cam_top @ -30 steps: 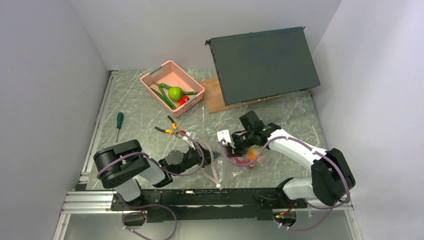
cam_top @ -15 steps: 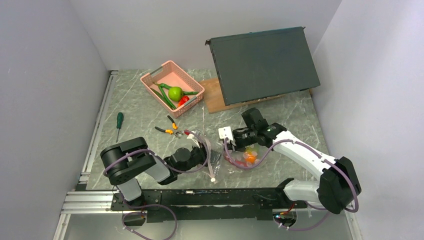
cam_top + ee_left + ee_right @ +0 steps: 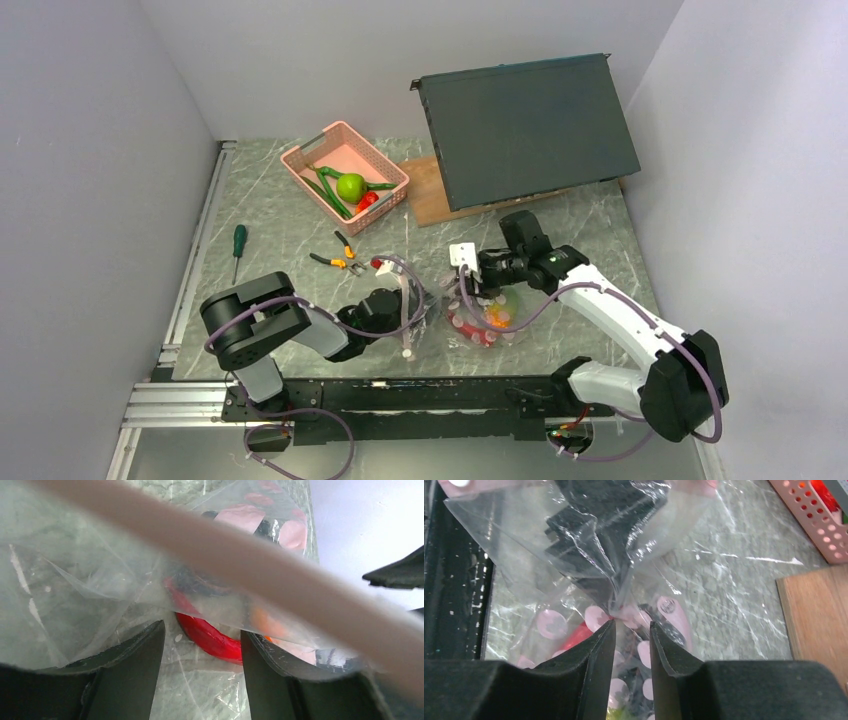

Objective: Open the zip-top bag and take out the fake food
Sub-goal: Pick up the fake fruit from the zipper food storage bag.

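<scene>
1. The zip-top bag [image 3: 487,318] lies crumpled on the marble-patterned table [image 3: 280,230] near the front edge, between the two grippers. Its pink zip strip [image 3: 260,565] runs slantwise across the left wrist view, close to the lens and blurred.
2. Fake food is inside it. A red piece [image 3: 210,639] shows through the film, and an orange piece [image 3: 497,317] sits among the pale round spots.
3. The left gripper [image 3: 202,630] is at the bag's left end. Its jaws stand well apart, with film draped over them and nothing clamped.
4. The right gripper [image 3: 632,624] is at the bag's far edge. Its jaws are a little apart with a clear gap between them. Bunched film meets the tips but does not look clamped.
5. Farther back, the pink basket [image 3: 312,138] holds a green apple [image 3: 350,186] and other green and red pieces. Orange-handled pliers [image 3: 340,258] and a green-handled screwdriver [image 3: 239,240] lie to the left.
6. The step in hand appears to be opening the bag. Neither claw has a firm hold, and I cannot tell whether the zip has parted.
7. The next move probably calls for each claw to pinch one lip beside the strip. They would then pull apart and reach in for the red piece.
</scene>
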Robot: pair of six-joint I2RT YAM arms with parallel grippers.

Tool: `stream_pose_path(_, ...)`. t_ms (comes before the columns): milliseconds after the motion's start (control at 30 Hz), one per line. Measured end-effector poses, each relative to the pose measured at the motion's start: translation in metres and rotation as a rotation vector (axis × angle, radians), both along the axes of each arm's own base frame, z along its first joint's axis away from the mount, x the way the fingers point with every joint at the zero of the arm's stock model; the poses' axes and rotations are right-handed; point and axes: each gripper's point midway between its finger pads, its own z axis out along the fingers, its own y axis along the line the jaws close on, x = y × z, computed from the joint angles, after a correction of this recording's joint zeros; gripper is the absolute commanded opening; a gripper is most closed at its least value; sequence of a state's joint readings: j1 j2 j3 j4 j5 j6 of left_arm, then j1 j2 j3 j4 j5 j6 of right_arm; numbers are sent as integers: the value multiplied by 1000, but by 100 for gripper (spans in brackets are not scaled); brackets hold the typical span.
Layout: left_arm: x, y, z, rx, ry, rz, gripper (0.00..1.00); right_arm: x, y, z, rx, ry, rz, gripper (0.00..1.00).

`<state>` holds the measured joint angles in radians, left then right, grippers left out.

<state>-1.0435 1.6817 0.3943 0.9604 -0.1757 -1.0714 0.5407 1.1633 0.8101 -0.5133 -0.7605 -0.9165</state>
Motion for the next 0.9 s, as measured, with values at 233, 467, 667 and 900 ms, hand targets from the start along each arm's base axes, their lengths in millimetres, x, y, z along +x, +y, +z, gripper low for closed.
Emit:
stream_pose_path(233,3,3,-6,8,21,28,62,27,-26,-5,-39,-33,-134,49)
stream_pose_path(467,5,0,-8,1,14,18,62,45,-41,-55,-181,49,-233,49)
stream_pose_path(667,11,-7,-2,-30,-8,4,61,48,-45,-80,-237,116,-271,47)
stream_pose_path(900,19,-7,-10,-22,2,15,61,44,-43,-96,-271,154,-257,32)
